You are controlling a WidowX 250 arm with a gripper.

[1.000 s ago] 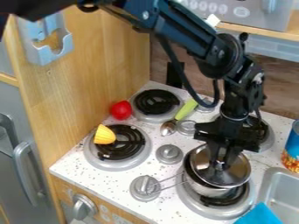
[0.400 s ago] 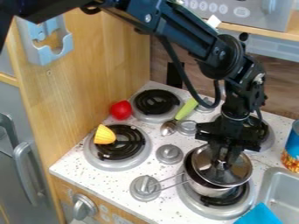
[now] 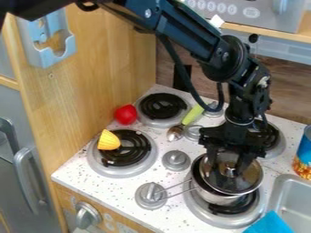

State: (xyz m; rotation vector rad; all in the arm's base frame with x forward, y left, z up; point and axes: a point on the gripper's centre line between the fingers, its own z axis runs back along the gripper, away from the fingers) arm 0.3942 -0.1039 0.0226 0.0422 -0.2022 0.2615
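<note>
Over the front right burner, my gripper (image 3: 228, 164) hangs with its fingers spread apart. Between and just below them is the knob of a glass lid (image 3: 243, 181). That lid, with a metal rim, lies tilted on a small metal pot (image 3: 213, 196), whose wire handle points left. The pot stands on the front right burner (image 3: 261, 207). A yellow fluted piece (image 3: 108, 140) rests on the front left burner's coil. Beside the back left burner sits a red round object (image 3: 126, 114). A spoon with a green handle (image 3: 193, 113) lies between the back burners.
Stove knobs (image 3: 176, 160) stand in the middle of the white stovetop. At the right are a can (image 3: 303, 157), a grey sink (image 3: 284, 189) and a blue cloth-like item (image 3: 271, 224). A wooden wall (image 3: 103, 77) rises at the left.
My gripper's fingers have opened and come off the lid's knob, and the arm has shifted slightly left. The lid and pot stayed in place.
</note>
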